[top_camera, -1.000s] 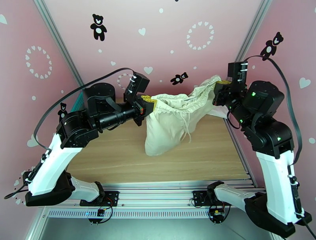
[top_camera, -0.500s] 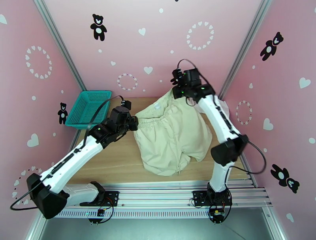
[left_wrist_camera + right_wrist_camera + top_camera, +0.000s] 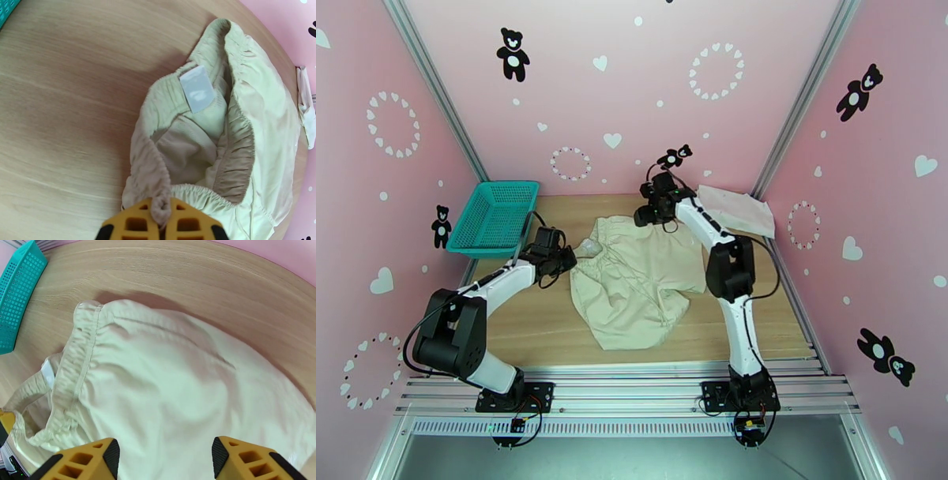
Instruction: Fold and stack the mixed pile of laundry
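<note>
1. Change: 1 second ago both arms held the cream-beige shorts point(image 3: 632, 280) stretched in the air between them. Now the shorts lie spread on the middle of the worktop point(image 3: 537, 331), with the waistband toward the left side and the legs toward the right and near sides.
2. The right claw point(image 3: 166, 455) has let go. Its jaws are spread, with nothing between them, hovering above the far side of the shorts, to the right of the waistband.
3. The left claw point(image 3: 160, 221) is still pressed together, pinching the gathered waistband at its left end. The waist gapes open there, showing a white label point(image 3: 196, 87).
4. Meaning, my judgement: the lay-out step is nearly done. Folding can start once the left claw lets go and the waist is flattened.
5. The white T-shirt point(image 3: 735, 209) lies flat at the far right corner, apart from the shorts. I cannot tell whether it is folded.
6. Count: 2 garments (1 shorts, 1 T-shirt), 1 teal mesh basket point(image 3: 494, 217) at the far left corner, 2 claws.
</note>
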You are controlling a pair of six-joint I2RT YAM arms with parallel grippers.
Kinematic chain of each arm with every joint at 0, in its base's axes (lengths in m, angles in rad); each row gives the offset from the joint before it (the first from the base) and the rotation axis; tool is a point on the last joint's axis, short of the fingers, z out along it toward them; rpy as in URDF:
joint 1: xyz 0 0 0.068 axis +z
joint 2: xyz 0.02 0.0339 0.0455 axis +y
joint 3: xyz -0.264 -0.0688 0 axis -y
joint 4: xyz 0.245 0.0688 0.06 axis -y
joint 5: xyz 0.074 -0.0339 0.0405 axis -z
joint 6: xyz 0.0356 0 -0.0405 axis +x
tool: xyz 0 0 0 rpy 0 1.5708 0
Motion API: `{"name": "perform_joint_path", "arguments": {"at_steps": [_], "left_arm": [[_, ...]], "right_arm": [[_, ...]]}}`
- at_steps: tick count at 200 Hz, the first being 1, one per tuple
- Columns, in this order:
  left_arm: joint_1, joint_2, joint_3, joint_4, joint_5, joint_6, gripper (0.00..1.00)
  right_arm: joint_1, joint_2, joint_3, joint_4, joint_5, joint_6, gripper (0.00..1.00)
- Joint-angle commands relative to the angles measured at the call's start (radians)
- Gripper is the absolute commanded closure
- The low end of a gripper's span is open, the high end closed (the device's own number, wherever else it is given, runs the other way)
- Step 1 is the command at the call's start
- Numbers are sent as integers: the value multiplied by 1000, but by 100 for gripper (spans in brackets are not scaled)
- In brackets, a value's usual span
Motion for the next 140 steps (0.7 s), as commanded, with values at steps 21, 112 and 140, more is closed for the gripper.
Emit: {"name": "perform_joint_path", "arguments": {"at_steps": [21, 112, 140], "left_arm": [[4, -61, -43, 65, 73, -13, 100], [3, -80, -38, 61, 107, 13, 100], [2, -77, -39, 64, 111, 13, 100]], "right_arm": [[11, -532, -672, 111, 9, 184, 34], [346, -825, -1333, 353, -55, 598, 31], [353, -758, -1334, 436, 34, 616, 33]]}}
